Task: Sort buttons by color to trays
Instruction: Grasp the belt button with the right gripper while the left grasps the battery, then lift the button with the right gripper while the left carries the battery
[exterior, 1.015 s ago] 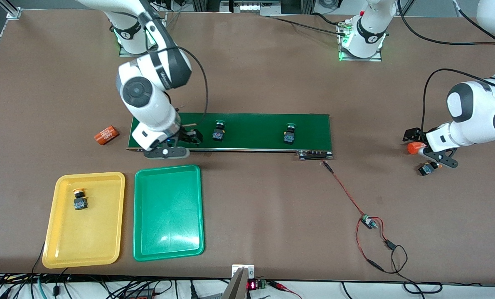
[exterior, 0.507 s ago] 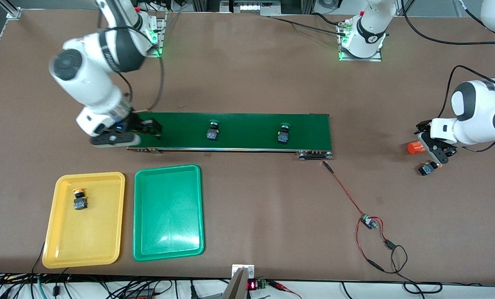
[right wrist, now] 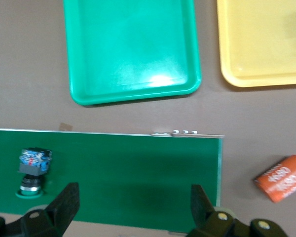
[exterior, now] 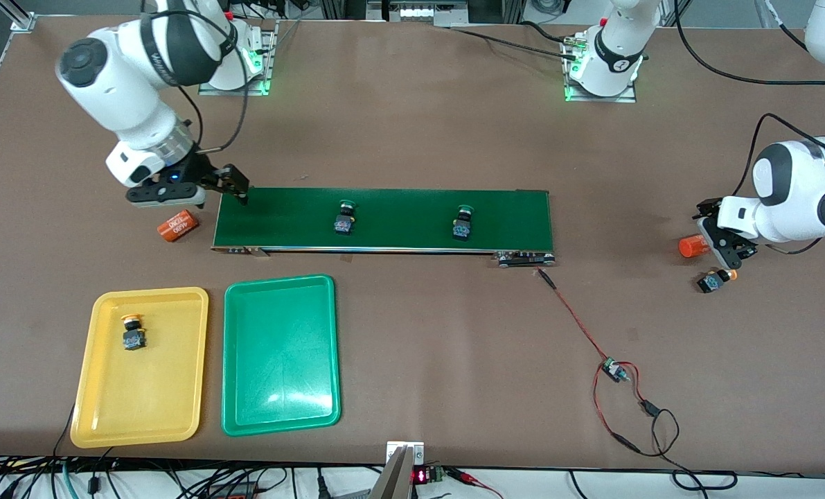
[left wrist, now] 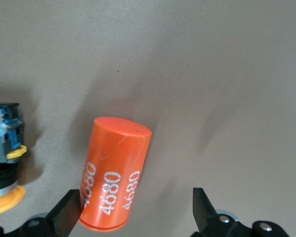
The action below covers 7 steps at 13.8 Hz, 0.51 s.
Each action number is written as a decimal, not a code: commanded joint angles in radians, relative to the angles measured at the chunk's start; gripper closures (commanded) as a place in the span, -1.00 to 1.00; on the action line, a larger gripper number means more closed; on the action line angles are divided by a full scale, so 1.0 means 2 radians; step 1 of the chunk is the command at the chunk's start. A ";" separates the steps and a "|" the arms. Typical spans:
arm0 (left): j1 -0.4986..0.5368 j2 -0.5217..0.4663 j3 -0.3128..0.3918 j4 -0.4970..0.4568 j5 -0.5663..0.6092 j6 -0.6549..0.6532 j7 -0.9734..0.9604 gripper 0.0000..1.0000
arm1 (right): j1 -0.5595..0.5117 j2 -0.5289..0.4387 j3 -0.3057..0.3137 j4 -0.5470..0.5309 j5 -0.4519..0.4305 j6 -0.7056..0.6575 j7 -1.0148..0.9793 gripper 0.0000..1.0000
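We see the right gripper [exterior: 235,186] hanging with its jaws spread wide and empty over the conveyor belt [exterior: 384,220], at that belt's end toward the right arm. Two green-capped buttons stand on the belt: one [exterior: 344,220] near its middle, the other [exterior: 462,224] toward the left arm's end. An orange cylinder [exterior: 178,226] lies on the worktop [exterior: 412,138] just off the belt's end, beside the right gripper.

The yellow tray [exterior: 142,409] and the green tray [exterior: 280,353] sit side by side, nearer the front camera than the belt. One yellow-capped button [exterior: 132,334] stands in the yellow tray.

The left gripper [exterior: 724,242] is low at the left arm's end of the worktop, its jaws wide apart on either side of a second orange cylinder [left wrist: 115,174]; we cannot tell whether they touch it. The other yellow-capped button [exterior: 715,279] lies just beside it on the worktop.
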 commanded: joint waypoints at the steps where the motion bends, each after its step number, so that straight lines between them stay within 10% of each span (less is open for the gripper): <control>1: 0.005 0.007 -0.005 0.001 0.012 0.003 0.009 -1.00 | 0.001 0.015 0.043 -0.012 0.007 0.048 0.067 -1.00; 7: 0.006 0.019 -0.004 0.001 0.012 0.041 0.060 -1.00 | 0.007 0.079 0.071 -0.012 0.007 0.109 0.126 -1.00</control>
